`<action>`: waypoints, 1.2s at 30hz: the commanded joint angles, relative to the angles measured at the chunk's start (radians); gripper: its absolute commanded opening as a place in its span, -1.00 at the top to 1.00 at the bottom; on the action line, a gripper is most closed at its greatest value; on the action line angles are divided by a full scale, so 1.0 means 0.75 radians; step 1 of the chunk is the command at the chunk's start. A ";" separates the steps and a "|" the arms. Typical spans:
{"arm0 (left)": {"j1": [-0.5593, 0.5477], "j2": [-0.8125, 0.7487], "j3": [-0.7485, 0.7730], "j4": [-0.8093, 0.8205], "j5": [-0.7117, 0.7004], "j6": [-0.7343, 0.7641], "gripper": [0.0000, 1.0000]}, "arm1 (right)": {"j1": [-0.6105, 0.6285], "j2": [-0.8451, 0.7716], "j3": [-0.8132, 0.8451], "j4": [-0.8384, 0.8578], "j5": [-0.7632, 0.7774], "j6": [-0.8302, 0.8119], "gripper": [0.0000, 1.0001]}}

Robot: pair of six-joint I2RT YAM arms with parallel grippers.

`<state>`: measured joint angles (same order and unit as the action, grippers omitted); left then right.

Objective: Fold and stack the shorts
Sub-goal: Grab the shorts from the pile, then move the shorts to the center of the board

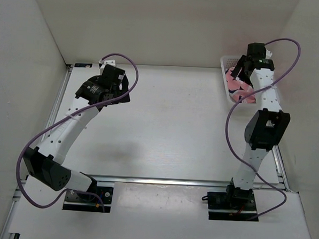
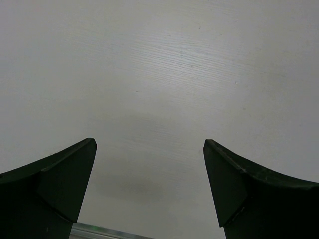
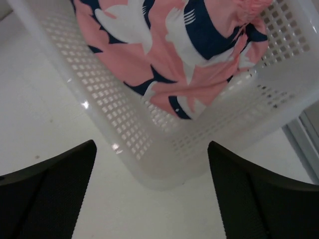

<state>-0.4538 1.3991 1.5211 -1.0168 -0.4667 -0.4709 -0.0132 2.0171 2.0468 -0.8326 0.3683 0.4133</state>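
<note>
The salmon-pink shorts (image 1: 239, 85) with navy and white shark shapes lie bunched inside the white mesh basket (image 1: 226, 84) at the far right of the table. In the right wrist view the shorts (image 3: 169, 55) fill only part of the basket (image 3: 124, 124). My right gripper (image 3: 152, 164) is open and empty, held above the basket's near corner; in the top view it (image 1: 242, 67) hangs over the basket. My left gripper (image 2: 149, 159) is open and empty over bare white table; in the top view it (image 1: 118, 82) is at the far left.
White walls enclose the table (image 1: 170, 125) on the left, back and right. A metal rail (image 1: 183, 181) runs across near the arm bases. The basket sits tight against the right wall.
</note>
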 commanded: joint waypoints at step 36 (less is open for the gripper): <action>0.394 0.068 0.424 -0.170 0.226 0.074 -1.00 | 0.504 -0.544 0.335 0.157 -0.530 -0.240 0.99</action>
<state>-0.1902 1.5440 1.7531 -1.0855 -0.3302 -0.4259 0.3302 1.6196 2.3463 -0.7021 0.0303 0.2722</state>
